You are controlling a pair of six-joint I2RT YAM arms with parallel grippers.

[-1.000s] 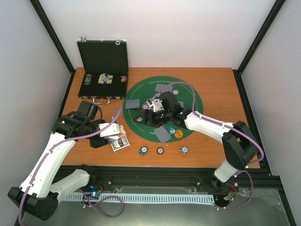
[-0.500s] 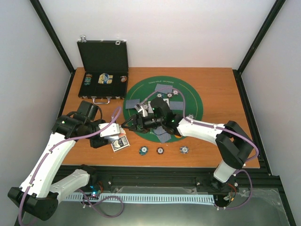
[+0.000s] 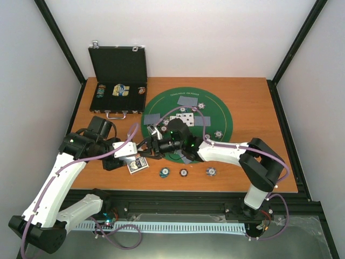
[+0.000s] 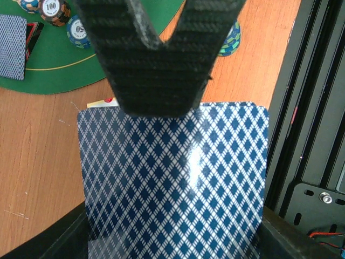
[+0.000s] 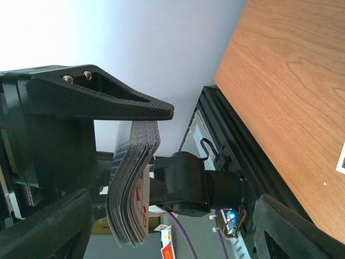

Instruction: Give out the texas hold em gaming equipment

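Note:
My left gripper (image 3: pixel 135 159) is shut on a deck of blue-diamond-backed playing cards (image 4: pixel 175 178), held well above the wood left of the green mat (image 3: pixel 215 110). My right gripper (image 3: pixel 146 149) reaches left across the mat and stands open, with the deck's edge (image 5: pixel 132 183) between its fingers. One of its black fingers (image 4: pixel 159 59) lies over the top card. Cards (image 3: pixel 188 101) and striped poker chips (image 3: pixel 218 134) lie on the mat. Three chips (image 3: pixel 184 172) sit in a row on the wood near the front edge. A red-edged token (image 4: pixel 33 33) shows beside a card (image 4: pixel 12 54).
The open black case (image 3: pixel 118 67) stands at the back left, with a few items (image 3: pixel 122 90) in its tray. The black frame rail (image 3: pixel 215 202) runs along the table's near edge, below the deck.
The right arm swung left from the middle of the mat to the deck in the left gripper, and its jaws narrowed a little. The left arm and deck stayed put.

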